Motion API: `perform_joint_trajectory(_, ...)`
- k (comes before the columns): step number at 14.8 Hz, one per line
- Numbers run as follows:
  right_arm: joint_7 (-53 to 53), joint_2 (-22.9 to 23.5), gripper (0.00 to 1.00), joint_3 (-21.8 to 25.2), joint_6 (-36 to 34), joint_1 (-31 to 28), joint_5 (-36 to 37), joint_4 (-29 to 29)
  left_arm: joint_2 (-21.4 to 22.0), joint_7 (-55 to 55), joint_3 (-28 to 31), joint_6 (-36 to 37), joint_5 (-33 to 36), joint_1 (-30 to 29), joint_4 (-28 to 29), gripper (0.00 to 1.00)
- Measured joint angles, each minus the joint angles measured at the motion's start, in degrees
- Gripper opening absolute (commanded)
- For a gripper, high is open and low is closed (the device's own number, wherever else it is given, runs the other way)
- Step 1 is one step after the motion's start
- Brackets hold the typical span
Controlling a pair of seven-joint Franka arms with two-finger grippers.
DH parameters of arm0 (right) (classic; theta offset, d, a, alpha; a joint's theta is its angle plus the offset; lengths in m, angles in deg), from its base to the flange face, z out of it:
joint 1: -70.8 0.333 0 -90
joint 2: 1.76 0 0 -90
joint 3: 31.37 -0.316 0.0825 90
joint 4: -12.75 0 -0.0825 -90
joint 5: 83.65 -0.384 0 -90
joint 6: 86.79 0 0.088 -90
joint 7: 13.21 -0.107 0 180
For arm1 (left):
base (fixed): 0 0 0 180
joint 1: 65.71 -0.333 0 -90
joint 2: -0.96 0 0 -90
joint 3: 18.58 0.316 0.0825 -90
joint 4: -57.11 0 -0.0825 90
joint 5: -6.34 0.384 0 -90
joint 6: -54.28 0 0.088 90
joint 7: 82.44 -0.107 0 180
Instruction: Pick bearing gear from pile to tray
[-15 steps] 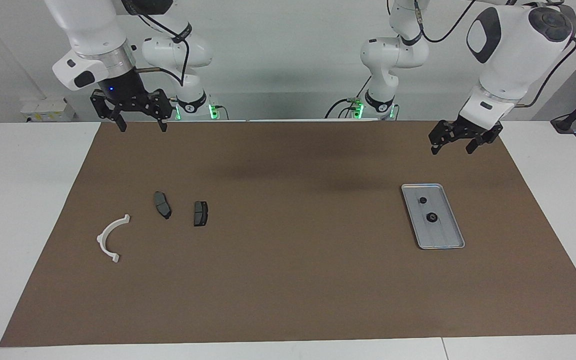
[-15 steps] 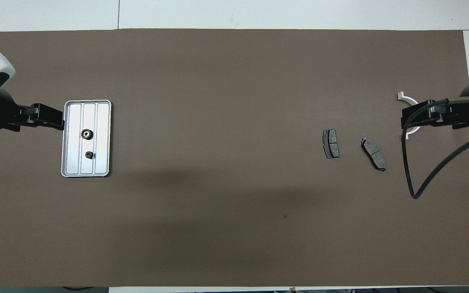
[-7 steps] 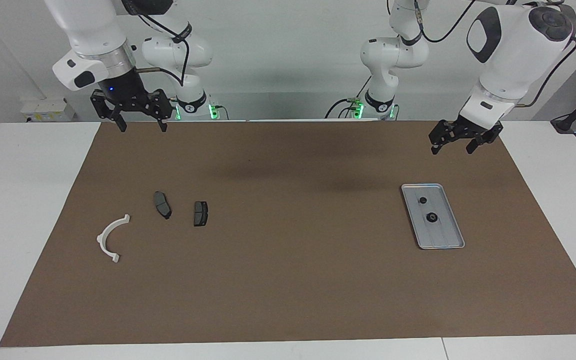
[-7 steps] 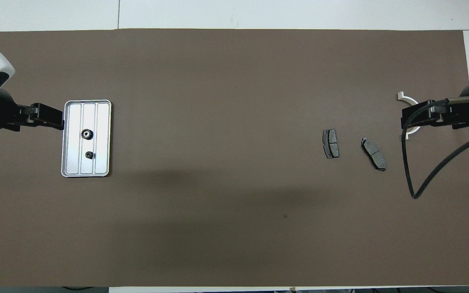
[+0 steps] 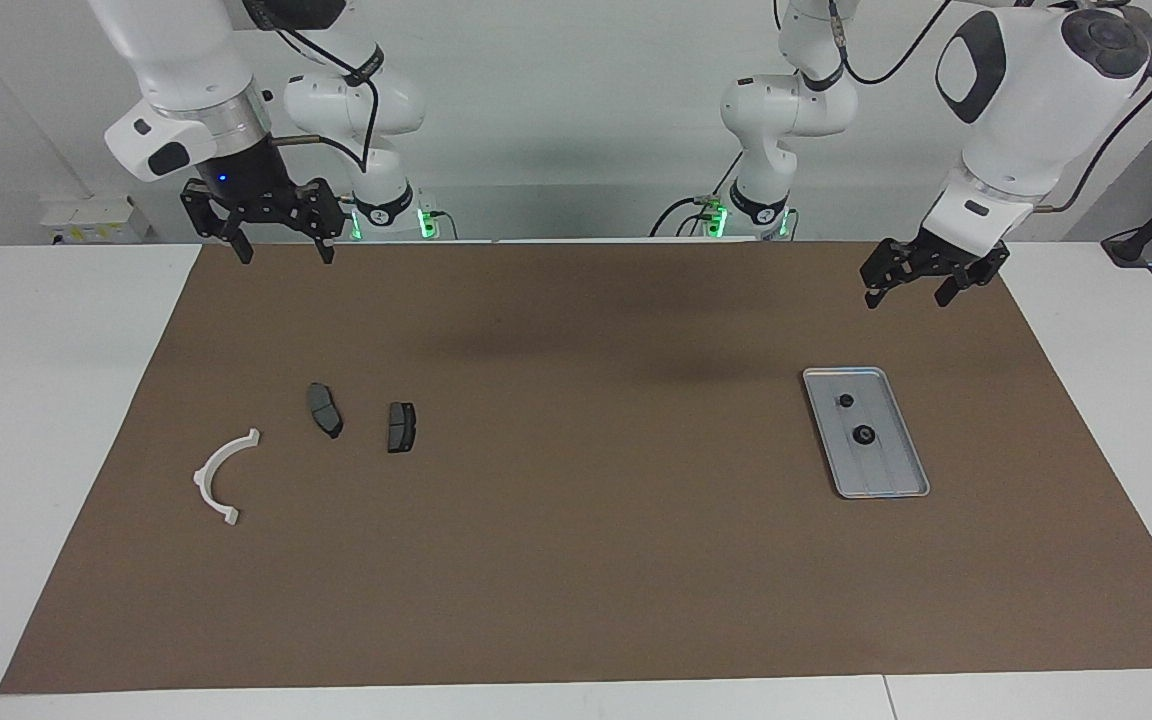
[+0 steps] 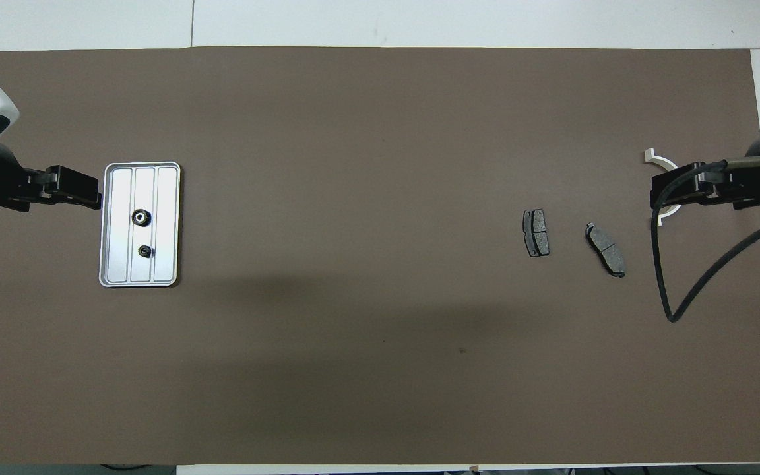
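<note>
Now, your check:
Tray: two black gears inside.
Left gripper: raised near the tray, fingers apart, empty.
Right gripper: over the mat's edge, fingers apart.

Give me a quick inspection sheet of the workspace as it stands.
Surface: brown mat on white table.
Job's things: tray holds two small black round parts; white arc and two brake pads at right arm's end.
Clutter: nothing seen.
Grippers: left gripper open, raised beside the tray; right gripper open, raised near the mat's edge.
Cables: black cable hangs from right arm.
Surroundings: plain wall.
</note>
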Motion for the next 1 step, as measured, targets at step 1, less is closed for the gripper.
perform_joint_trajectory(1,0.0,0.0,1.00,0.0,0.0,0.0,0.0,0.0,0.0,0.0,0.0,0.2,0.0,0.0,-0.2,1.00)
